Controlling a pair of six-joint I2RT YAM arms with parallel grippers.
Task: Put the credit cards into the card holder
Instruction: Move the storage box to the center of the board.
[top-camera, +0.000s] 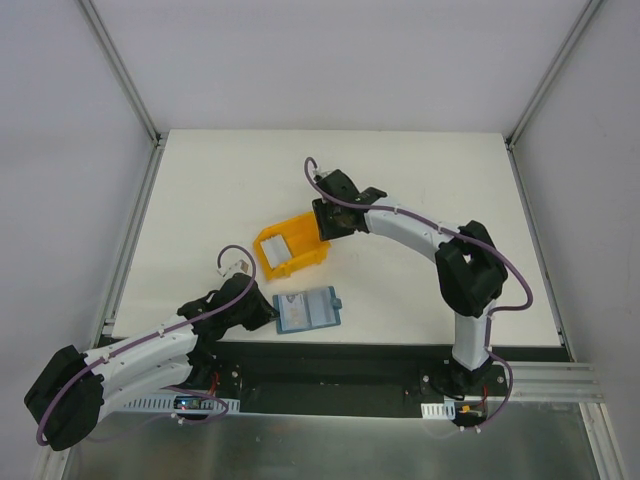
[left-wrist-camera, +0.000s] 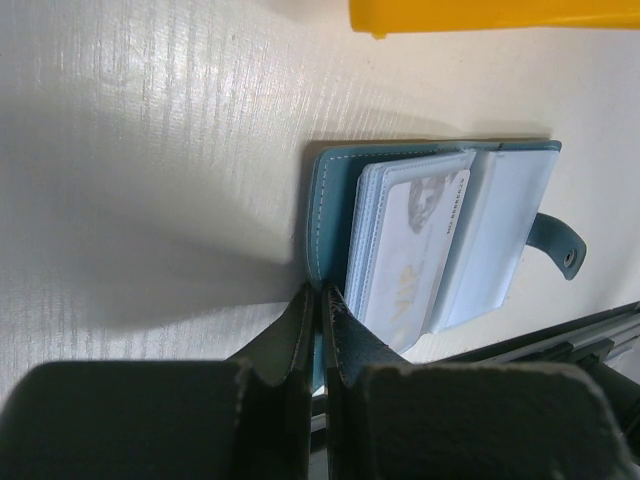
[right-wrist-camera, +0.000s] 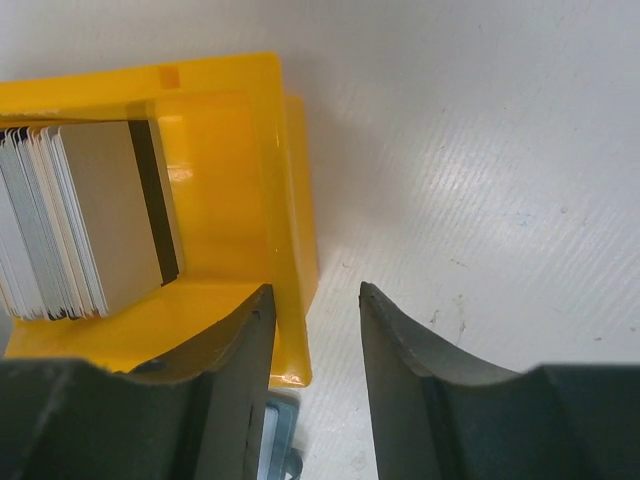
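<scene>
Barely underway: clamps left fingers (left-wrist-camera: 290, 350) on the open wallet (top-camera: 307, 311) by the table's (top-camera: 420, 180) near edge, holds right fingers (right-wrist-camera: 420, 370) apart at the yellow bin (right-wrist-camera: 290, 200), with its card stack (right-wrist-camera: 90, 215) left to load.

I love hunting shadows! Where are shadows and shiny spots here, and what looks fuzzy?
Left wrist: a soft grey shadow lies on the table left of the wallet, and the left gripper up close is dark and fuzzy. Right wrist: shiny spots gleam on the bin's inside wall, and the right gripper is blurry too. Top view: even light, only faint shadows.
</scene>
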